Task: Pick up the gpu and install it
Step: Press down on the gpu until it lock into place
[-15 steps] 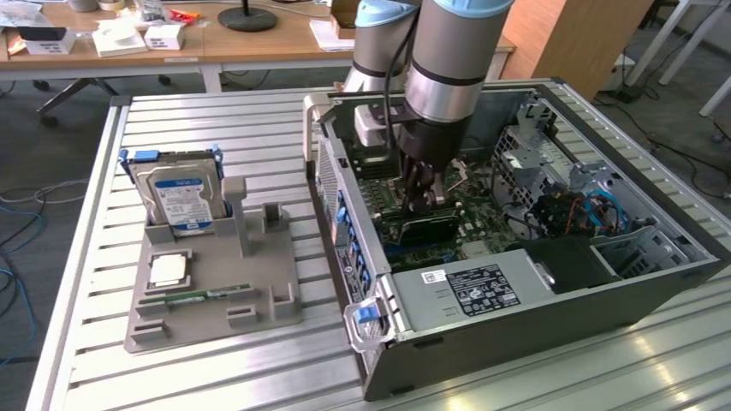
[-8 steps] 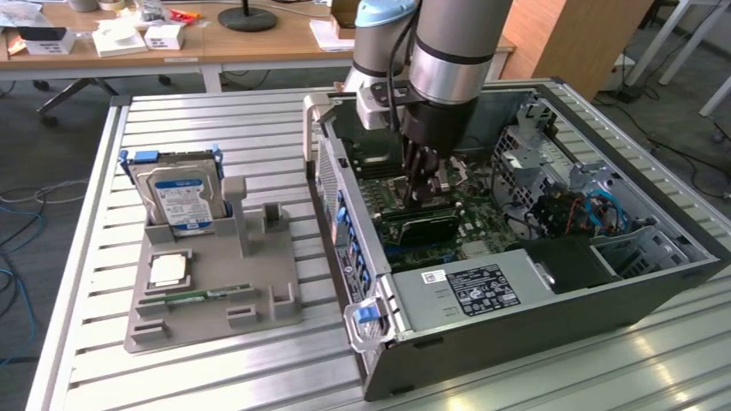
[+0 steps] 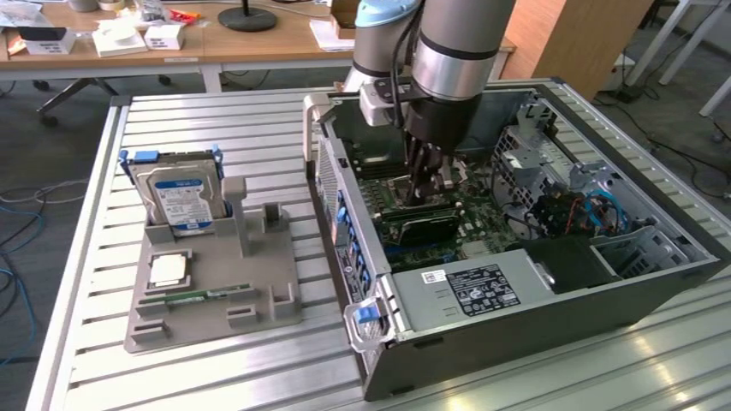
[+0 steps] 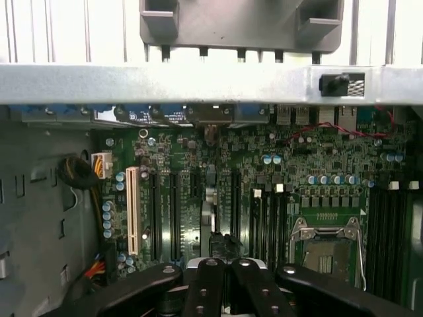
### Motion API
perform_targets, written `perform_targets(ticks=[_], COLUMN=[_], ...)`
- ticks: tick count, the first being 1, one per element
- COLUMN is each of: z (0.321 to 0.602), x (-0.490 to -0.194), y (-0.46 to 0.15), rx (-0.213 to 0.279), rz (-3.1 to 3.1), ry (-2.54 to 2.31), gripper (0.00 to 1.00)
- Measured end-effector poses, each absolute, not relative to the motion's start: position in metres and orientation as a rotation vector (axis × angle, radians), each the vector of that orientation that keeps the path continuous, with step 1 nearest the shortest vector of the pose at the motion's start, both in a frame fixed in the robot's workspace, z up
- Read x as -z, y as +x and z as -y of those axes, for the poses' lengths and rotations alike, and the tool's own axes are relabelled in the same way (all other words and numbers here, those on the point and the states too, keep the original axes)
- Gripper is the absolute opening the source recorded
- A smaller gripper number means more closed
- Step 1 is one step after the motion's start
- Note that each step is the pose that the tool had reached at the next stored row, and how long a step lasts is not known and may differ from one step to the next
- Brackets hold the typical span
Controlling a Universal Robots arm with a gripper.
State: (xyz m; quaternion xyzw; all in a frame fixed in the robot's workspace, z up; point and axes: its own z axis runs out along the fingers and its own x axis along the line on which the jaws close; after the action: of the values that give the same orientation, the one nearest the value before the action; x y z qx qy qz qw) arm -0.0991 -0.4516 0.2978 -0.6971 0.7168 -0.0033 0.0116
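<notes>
— Where is the gpu (image 3: 420,225) found, relative to the claw (image 3: 426,202)?

— Directly beneath it, inside the case (image 3: 594,295) on the tabletop (image 3: 228,128). The card is seen standing on edge among the slots of the motherboard (image 4: 317,172), its upper edge met by the fingertips.

— And its long axis?

— It is laid along the slots, running from the claw towards the case's rear wall.

— How is the claw set?

— It is fully closed, fingers drawn together over the card's edge. Whether the card is pinched or merely pressed cannot be told.
</notes>
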Motion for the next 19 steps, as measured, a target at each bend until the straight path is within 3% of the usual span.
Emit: perform_targets(ticks=[19], z=[0.4511], x=[-0.2977], y=[-0.0876], rx=[0.01], rz=[-2.235], ry=[-2.174], gripper=[0.1])
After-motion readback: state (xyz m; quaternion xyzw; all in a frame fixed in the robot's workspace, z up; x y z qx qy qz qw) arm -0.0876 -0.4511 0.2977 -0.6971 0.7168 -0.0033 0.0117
